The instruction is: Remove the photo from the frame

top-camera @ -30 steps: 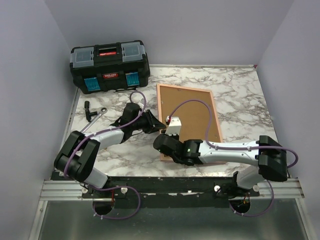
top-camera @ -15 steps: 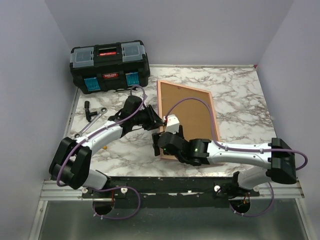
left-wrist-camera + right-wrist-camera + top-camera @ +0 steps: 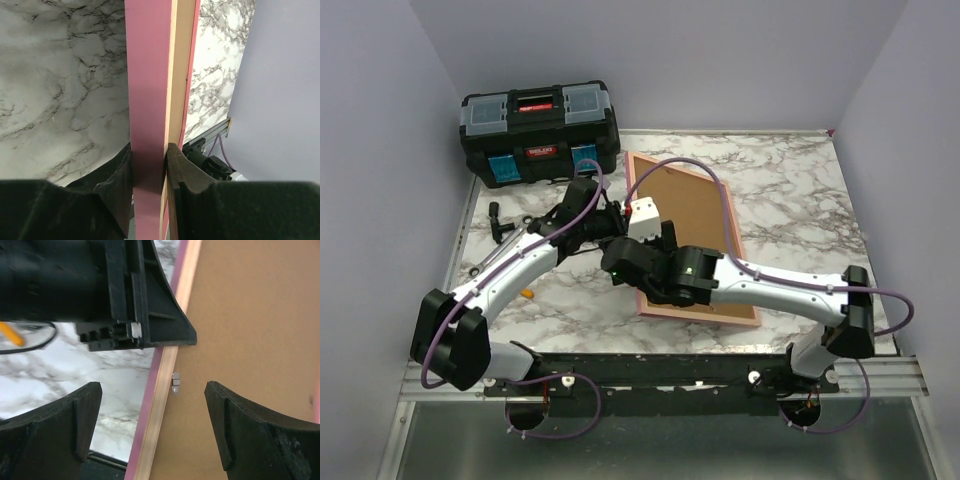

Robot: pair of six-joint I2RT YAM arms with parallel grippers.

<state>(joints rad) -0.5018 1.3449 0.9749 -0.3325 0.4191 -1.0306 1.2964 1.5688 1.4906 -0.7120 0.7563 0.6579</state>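
Lilac walls [image 3: 380, 150] enclose a white surface [image 3: 800, 200] veined in grey marble pattern.

The frame [image 3: 705, 317] is near the middle of the surface, rear side up. Its long sides run from the near edge toward the far wall and lean to the left. A narrow pink border surrounds a brown backing board [image 3: 695, 210], which fills the opening. No printed face shows in any view.

The left gripper [image 3: 149, 160] is clamped on the left long side of the frame. In the left wrist view, one black finger presses the hidden front face and the other presses the pale wooden rear face. The rail runs straight away from the camera between them. This side is raised off the surface.

The right gripper [image 3: 152, 390] hangs above the same long side, just nearer the arm bases than the left gripper. Its jaws stand wide apart and grip nothing. One finger is over the marble and the other over the backing board. Between them, a small metal retaining tab [image 3: 175, 382] sits on the backing board at the inner edge of the border. The black housing of the left gripper fills the upper left of the right wrist view.

Other items on the surface:
- A small orange item [image 3: 525, 293] lies beside the left arm.
- A black tool [image 3: 498, 222] lies near the left edge.
- A black toolbox [image 3: 540, 133] with blue latches and a red handle stands at the far left corner, close to the frame.
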